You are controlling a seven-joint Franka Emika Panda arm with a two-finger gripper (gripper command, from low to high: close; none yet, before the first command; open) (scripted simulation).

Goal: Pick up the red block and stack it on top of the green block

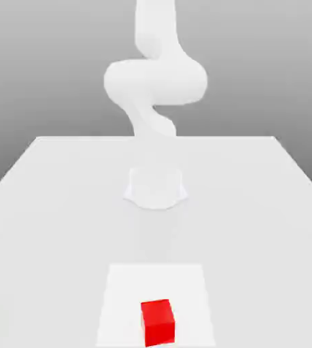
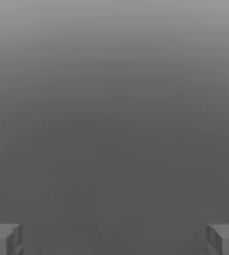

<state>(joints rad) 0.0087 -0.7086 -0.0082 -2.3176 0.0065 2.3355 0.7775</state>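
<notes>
Clearly, a wide-open, empty end effector (image 2: 114, 240); red block (image 1: 158, 323) on white square (image 1: 124, 292).

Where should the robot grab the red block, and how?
Probably from above, hand open, pinching two opposite upright sides: the red block is box-shaped, sits flat and slightly turned, so the hand should turn to match.
</notes>
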